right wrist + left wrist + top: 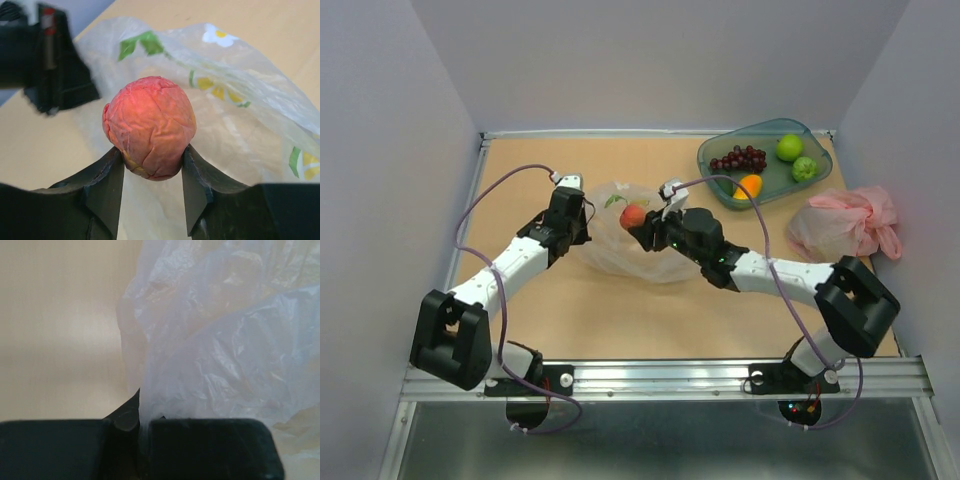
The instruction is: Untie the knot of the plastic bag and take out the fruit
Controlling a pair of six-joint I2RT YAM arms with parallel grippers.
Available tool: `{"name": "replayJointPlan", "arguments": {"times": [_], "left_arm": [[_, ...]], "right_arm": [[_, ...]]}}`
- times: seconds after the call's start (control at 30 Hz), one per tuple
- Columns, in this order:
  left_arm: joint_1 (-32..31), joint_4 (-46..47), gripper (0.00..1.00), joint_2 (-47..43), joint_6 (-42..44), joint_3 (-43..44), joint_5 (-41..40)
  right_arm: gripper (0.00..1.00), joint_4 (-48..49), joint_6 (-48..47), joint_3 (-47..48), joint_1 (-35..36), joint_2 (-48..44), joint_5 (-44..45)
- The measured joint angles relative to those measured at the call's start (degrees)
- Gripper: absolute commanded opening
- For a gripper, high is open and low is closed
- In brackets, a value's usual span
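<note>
The transparent plastic bag [620, 250] with green and yellow print lies crumpled at the table's middle; it also shows in the left wrist view [225, 340] and the right wrist view [240, 115]. My left gripper [582, 228] is shut on the bag's left edge, the film pinched between the jaws [142, 432]. My right gripper [638, 222] is shut on a small red-orange wrinkled fruit [633, 215], held above the bag; the fruit [150, 127] sits between both fingertips. A purple grape bunch [738, 158], two green fruits [789, 147] [804, 168] and an orange-yellow one [750, 186] lie in the teal tray [720, 150].
A pink plastic bag [845, 222] lies at the right, just below the tray. Grey walls enclose the table on the left, back and right. A metal rail runs along the near edge by the arm bases.
</note>
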Motion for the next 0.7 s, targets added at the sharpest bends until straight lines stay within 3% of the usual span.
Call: {"name": "replayJointPlan", "arguments": {"times": [0.1, 0.27, 0.5, 0.7], "left_arm": [[2.3, -0.1, 0.00, -0.4, -0.3, 0.0, -0.4], [4.4, -0.2, 0.00, -1.8, -0.7, 0.0, -0.9], [4.3, -0.2, 0.00, -2.5, -0.7, 0.0, -0.8], [4.3, -0.2, 0.00, -2.8, -0.7, 0.0, -0.7]], "right_arm": [[0.00, -6.7, -2.2, 0.0, 0.0, -5.7, -6.1], [0.01, -16.1, -4.3, 0.1, 0.0, -13.0, -7.9], [0.01, -22.1, -7.0, 4.6, -2.7, -18.4, 2.8], [0.01, -22.5, -6.1, 10.1, -17.4, -15.2, 15.3]]}}
